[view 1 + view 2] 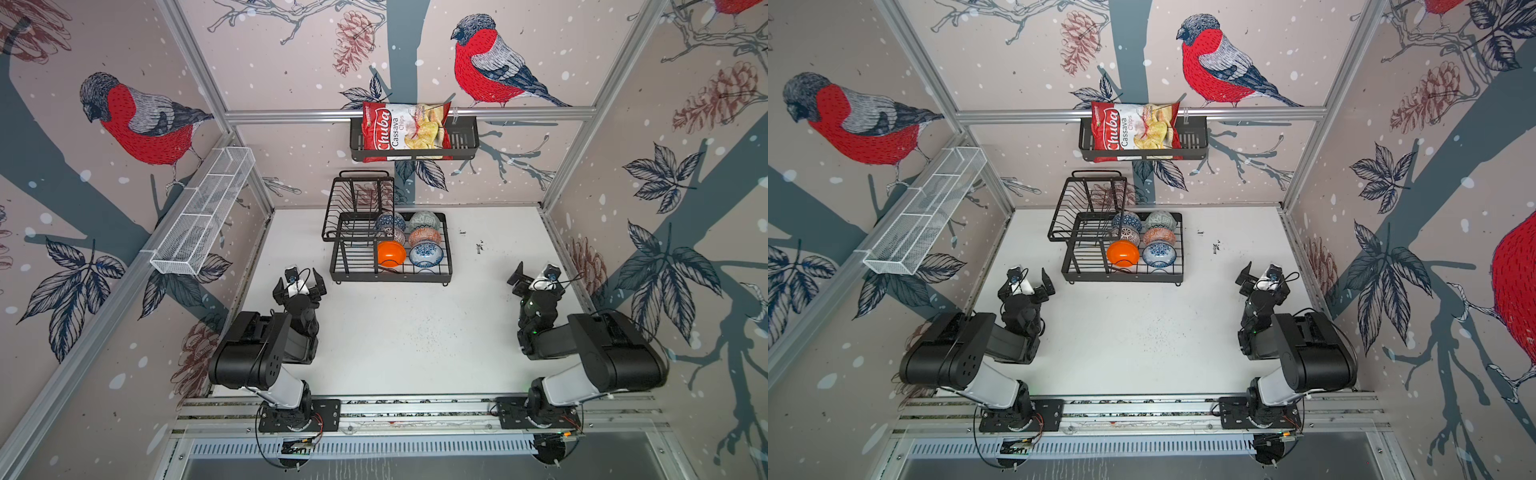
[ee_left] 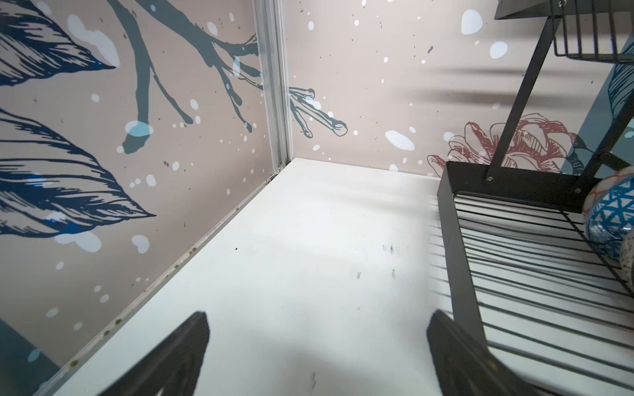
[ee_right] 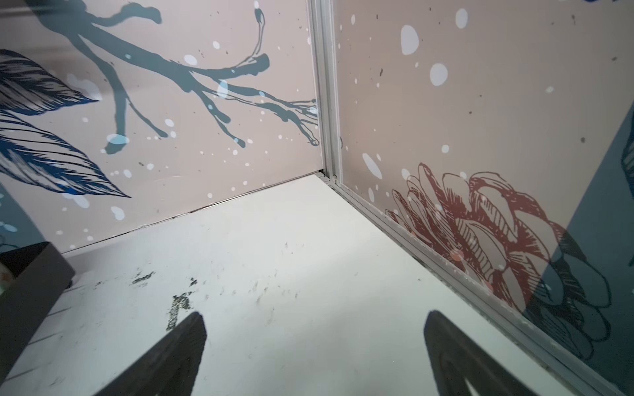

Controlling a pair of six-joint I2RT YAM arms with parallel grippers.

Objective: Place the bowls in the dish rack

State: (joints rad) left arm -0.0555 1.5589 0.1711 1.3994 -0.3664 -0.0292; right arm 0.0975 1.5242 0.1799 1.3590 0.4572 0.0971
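White tabletop (image 1: 395, 340) in a cell with bird-print walls (image 1: 291, 62). dish rack (image 1: 390, 277) sits far centre, close to the far wall. All bowls are in its lower tray (image 1: 353, 266), right half, in two rows of three running near to far:
- left row: orange bowl (image 1: 391, 253) nearest, black-white bowl (image 1: 397, 236), dark blue bowl (image 1: 390, 220) farthest
- right row: blue-white floral bowl (image 1: 425, 254) nearest, orange-white bowl (image 1: 424, 237), grey-green bowl (image 1: 424, 220) farthest

They stand tipped on edge in the wire slots, packed close. My read: the slots prop them so they drain and can't roll. upper shelf (image 1: 359, 203) on the rack's left carries no bowl

left fingers (image 1: 320, 284) are spread wide with nothing between them, just near-left of the rack's near left corner. right fingers (image 1: 517, 275) are also wide and hold nothing, well apart from the rack, toward the right wall. Both arms (image 1: 257, 353) sit folded at the near side, probably parked clear so nothing bumps the load. No bowl on the tabletop, so loading looks done

Count: 6 bowls, 1 rack with 2 tiers, 2 arms, 1 chips bag (image 1: 405, 131) in 1 black basket (image 1: 465, 141) on the far wall, 1 white mesh basket (image 1: 203, 216) on the left wall
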